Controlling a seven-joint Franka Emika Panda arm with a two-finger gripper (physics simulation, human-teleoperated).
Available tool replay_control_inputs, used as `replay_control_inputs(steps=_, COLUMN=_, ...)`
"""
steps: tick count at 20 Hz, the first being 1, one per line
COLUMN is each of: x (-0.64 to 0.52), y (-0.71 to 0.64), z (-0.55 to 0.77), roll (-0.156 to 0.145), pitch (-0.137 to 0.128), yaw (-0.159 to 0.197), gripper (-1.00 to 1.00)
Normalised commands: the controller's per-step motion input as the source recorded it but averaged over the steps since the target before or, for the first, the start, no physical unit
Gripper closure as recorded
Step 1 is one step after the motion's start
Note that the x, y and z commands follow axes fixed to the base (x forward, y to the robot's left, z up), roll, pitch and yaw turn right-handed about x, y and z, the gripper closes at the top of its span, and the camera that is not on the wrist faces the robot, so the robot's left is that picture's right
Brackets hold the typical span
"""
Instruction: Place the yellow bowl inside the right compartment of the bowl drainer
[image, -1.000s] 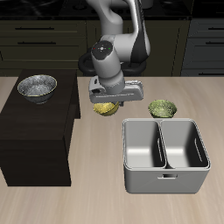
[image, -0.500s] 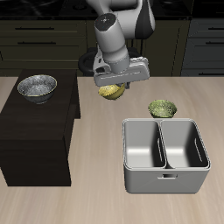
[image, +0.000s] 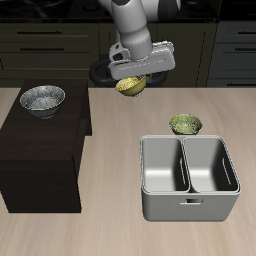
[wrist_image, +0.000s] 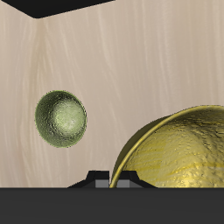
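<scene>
Yellow and glossy, the yellow bowl (image: 130, 86) hangs in the air under the gripper (image: 133, 80), high above the bench (image: 110, 235) and well back from the bowl drainer (image: 190, 178). The fingers cannot be made out singly, but the bowl rides clear of any surface and, in the wrist view, its mottled inside (wrist_image: 175, 153) sits hard against the gripper body, so I judge them clamped on its rim.

The step in hand looks like the carry: the lift is made and the bowl has yet to reach the drainer. The next move calls for travel toward the drainer and across its central divider, then a straight lowering into the right compartment (image: 165, 164), whose well is about the bowl's width, so centring matters.

An olive-green bowl (image: 185, 124) sits on the bench just behind the drainer, near the path but low. A dark cabinet (image: 40, 150) bearing a silver-grey speckled bowl (image: 42, 98) stands well apart from the drainer. Both wells appear empty.
</scene>
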Motion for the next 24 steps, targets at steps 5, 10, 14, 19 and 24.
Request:
replay_control_inputs(steps=5, x=-0.15, y=0.09, z=0.45, roll=0.025, pitch=-0.035, yaw=-0.023, gripper=1.0)
replay_control_inputs(steps=10, x=0.0, y=0.05, z=0.32, roll=-0.008, pitch=-0.033, yaw=-0.017, gripper=1.0)
replay_control_inputs(steps=14, x=0.19, y=0.02, z=-0.08, roll=-0.013, pitch=0.025, yaw=0.017, gripper=1.0)
replay_control_inputs(steps=19, x=0.22, y=-0.03, z=0.07, roll=-0.024, pitch=0.008, yaw=-0.006, gripper=1.0)
replay_control_inputs(steps=24, x=0.34, y=0.09, z=0.1, roll=-0.029, pitch=0.018, yaw=0.006, gripper=1.0)
